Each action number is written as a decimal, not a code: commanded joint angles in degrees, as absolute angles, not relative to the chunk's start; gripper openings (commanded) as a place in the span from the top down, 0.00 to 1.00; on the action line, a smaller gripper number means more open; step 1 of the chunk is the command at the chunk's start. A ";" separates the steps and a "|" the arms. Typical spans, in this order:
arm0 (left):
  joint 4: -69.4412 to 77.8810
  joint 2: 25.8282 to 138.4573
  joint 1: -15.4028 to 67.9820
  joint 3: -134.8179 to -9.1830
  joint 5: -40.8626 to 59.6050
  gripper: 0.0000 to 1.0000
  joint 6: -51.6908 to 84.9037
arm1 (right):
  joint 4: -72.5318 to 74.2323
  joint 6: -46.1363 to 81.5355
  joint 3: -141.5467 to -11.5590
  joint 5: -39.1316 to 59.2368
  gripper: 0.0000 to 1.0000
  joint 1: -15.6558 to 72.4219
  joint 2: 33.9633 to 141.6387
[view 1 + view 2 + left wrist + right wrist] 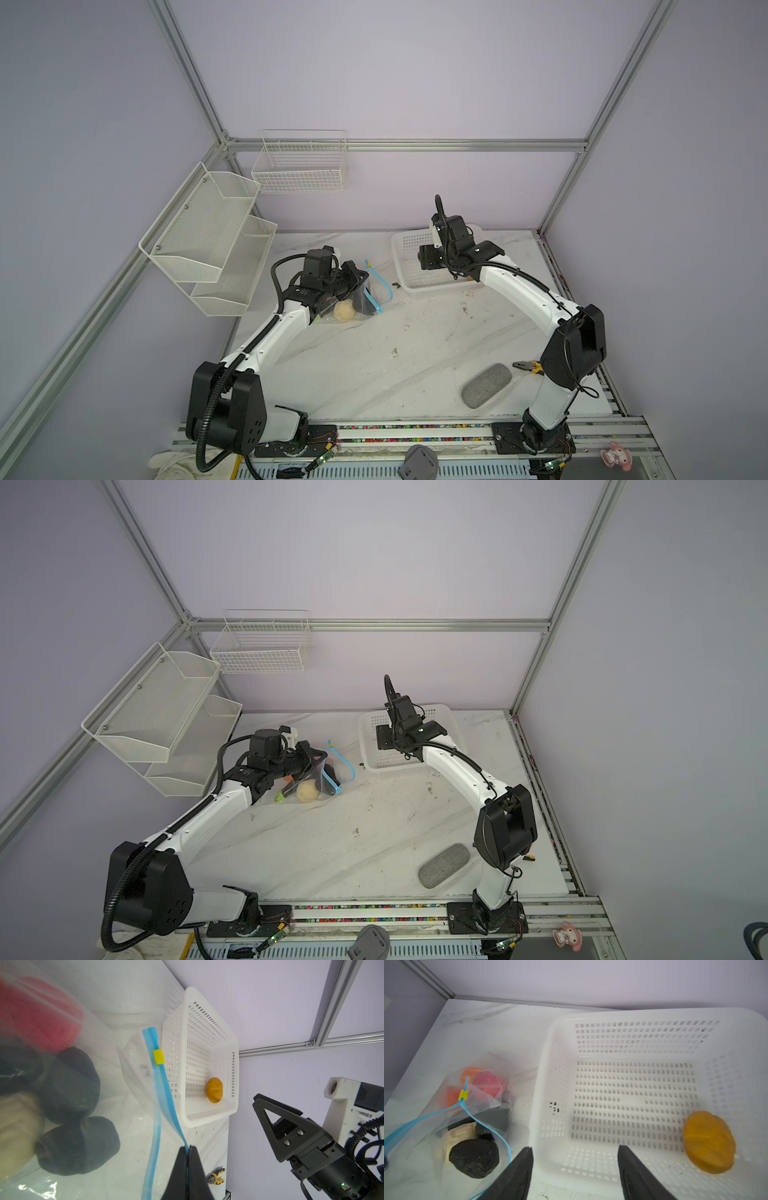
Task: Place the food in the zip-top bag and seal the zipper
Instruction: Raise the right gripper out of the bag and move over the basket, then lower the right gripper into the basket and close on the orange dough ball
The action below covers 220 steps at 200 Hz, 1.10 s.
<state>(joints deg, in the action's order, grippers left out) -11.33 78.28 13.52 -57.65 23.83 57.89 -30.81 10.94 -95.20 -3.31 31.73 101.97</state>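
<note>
Zip-top bag (133, 1126) lies left of the basket (654, 1012); left pincer (188, 1148) clamps its zipper (164, 1088); right pincer (575, 1148) hangs open over the basket, yellow-brown food (709, 1142) inside.

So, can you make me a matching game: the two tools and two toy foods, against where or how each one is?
Things:
1. left tool
2. right tool
3. yellow-brown food
4. black food

Places or states:
A. lying in the white basket
B. inside the clear bag
C. shut on the blue zipper strip
D. open, above the white basket

Pairs: 1-C, 2-D, 3-A, 4-B.
</note>
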 commanded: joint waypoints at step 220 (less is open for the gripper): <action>-10.11 77.33 13.33 -60.46 24.74 1.00 57.26 | -43.33 4.24 -108.68 -12.66 0.33 14.54 125.53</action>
